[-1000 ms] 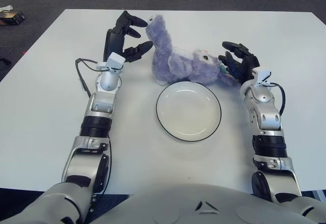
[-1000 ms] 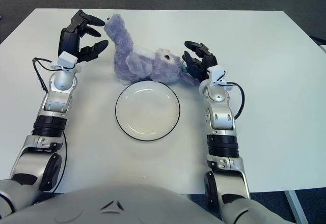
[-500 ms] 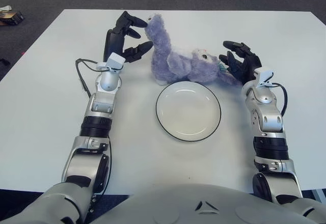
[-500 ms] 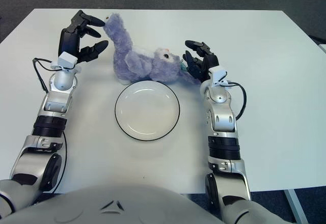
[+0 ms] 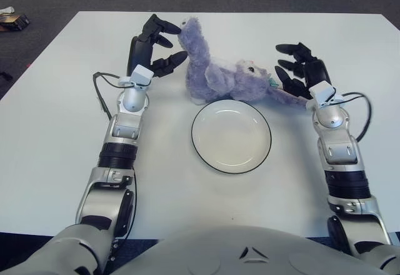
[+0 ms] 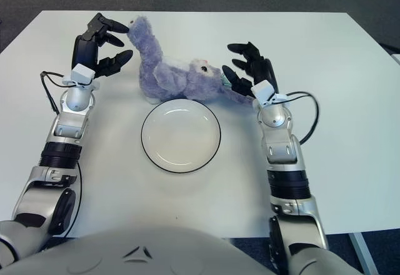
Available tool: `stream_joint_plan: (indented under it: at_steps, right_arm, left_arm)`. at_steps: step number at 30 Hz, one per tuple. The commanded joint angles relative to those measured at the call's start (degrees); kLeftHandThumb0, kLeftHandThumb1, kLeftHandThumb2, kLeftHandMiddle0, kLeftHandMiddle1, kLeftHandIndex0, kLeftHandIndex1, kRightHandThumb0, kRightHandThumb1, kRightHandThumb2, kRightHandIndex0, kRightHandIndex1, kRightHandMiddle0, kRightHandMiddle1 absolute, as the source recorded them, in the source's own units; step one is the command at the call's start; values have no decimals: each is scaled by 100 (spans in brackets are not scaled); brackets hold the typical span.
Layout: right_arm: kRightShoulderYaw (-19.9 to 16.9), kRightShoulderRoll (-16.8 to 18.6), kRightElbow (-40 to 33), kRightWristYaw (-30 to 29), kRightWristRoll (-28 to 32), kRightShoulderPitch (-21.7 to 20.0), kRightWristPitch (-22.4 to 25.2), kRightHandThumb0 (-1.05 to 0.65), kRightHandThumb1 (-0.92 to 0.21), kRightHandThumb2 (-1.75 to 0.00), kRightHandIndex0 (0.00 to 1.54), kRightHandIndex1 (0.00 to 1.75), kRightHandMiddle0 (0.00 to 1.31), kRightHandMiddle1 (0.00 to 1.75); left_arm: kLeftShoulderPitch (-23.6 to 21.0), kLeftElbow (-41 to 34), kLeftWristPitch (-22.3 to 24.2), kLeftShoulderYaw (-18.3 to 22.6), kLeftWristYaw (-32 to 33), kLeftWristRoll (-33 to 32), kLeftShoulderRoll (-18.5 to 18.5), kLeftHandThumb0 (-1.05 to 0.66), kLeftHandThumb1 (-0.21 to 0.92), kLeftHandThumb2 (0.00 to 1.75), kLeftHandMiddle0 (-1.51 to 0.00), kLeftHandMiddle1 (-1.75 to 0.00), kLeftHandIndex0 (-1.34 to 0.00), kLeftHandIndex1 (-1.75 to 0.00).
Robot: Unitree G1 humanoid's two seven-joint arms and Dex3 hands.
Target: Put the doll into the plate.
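Note:
A purple plush doll (image 5: 219, 72) lies on its side on the white table, just behind a white plate (image 5: 231, 135) with a dark rim. The plate holds nothing. My left hand (image 5: 155, 45) is at the doll's raised end on the left, fingers partly closed. My right hand (image 5: 301, 69) is at the doll's right end, fingers spread, close to its low limb. It also shows in the right eye view (image 6: 249, 69).
The white table (image 5: 56, 119) spreads wide on both sides of the plate. A black cable (image 5: 100, 94) loops beside my left forearm. A small object (image 5: 12, 19) lies on the dark floor at the far left.
My right hand and forearm have shifted to the right, away from the doll's right end. The left hand, the doll and the plate have not moved.

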Motion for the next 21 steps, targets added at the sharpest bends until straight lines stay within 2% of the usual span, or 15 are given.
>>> stream_joint_plan:
  at_steps: [1,5,10,14,21]
  right_arm:
    - [68,-263,-205,392,-76,-143,102,-53,-92,-32,52,0,26,59]
    - [215,-509,-116,701,-210,-307,-60,-55,-92,-30,49,0,26,54]
    - [389,-710,46,874,-420,-460,-311,-63,-92,-28,47,0,28,37]
    - [527,-972,187,1226,-481,-706,-549,-66,-92,-27,43,0,28,27]
    - [556,-1108,286,1479,-512,-856,-725,-68,-92,-25,37,0,27,21]
  left_arm:
    - [-29,51,-46,-2,-53,-44,22,-1,88,28,-53,-148,-49,-120]
    - [-36,50,-33,-11,-50,-39,12,-1,88,28,-53,-148,-49,-120]
    - [-43,52,-21,-18,-47,-33,5,-1,88,28,-53,-148,-50,-120]
    - [-41,31,5,-44,-28,-5,-21,-1,88,28,-53,-148,-50,-120]
    - [-40,3,38,-67,-14,21,-46,-1,88,28,-53,-148,-50,-120]
